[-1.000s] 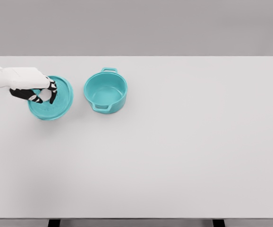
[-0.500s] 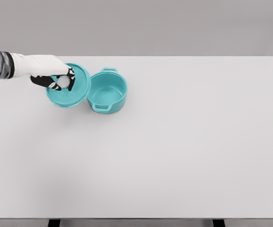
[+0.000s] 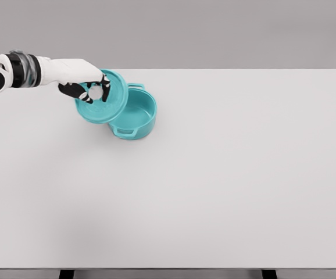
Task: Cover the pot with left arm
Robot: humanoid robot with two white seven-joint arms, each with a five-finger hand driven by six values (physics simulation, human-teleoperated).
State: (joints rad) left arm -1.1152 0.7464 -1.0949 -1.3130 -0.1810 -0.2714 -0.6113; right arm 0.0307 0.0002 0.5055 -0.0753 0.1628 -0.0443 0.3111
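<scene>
My left hand [image 3: 86, 87], fingers curled around the white knob, held the round teal lid [image 3: 102, 96] tilted in the air, overlapping the left rim of the open teal two-handled pot [image 3: 134, 114]. The pot stood on the white table [image 3: 226, 174] near its far edge, toward the far left corner.

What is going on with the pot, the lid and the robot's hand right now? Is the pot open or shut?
Round teal pot with two handles: upright on the table, open, partly overlapped by the lid in this view.
Round teal lid with white knob: lifted, tilted, not seated on the pot.
Left hand: fingers closed around the lid's knob.
White table: bears the pot.
</scene>
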